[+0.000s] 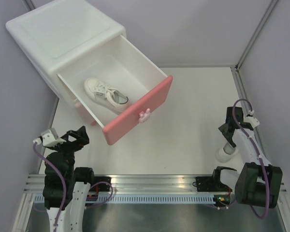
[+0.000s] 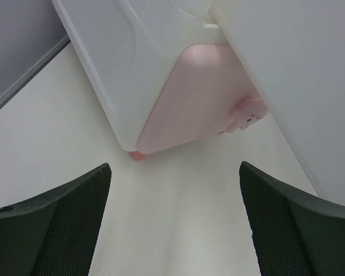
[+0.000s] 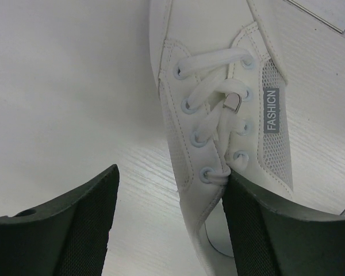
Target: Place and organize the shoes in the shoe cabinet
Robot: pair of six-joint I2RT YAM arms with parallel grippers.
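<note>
Top external view: one sneaker (image 1: 105,93) lies in the open upper drawer (image 1: 157,72) of the shoe cabinet (image 1: 63,34) at ten o'clock; second sneaker (image 3: 218,115) at four o'clock, beneath the right gripper (image 3: 171,175) (jaws spread, unclasped); left gripper (image 2: 175,167) gapes empty.

You had bright, even overhead light in all views, no glare. Shadows were soft, with a faint one on the table (image 1: 198,111) under the open drawer (image 1: 137,108). On the right gripper (image 3: 171,172), the fingers (image 3: 63,230) blurred near the lens, but the sneaker (image 3: 218,115) between them was sharp. The left gripper (image 2: 173,165) view ran softer, and the cabinet (image 2: 190,98) ahead of it was slightly hazy.
</note>
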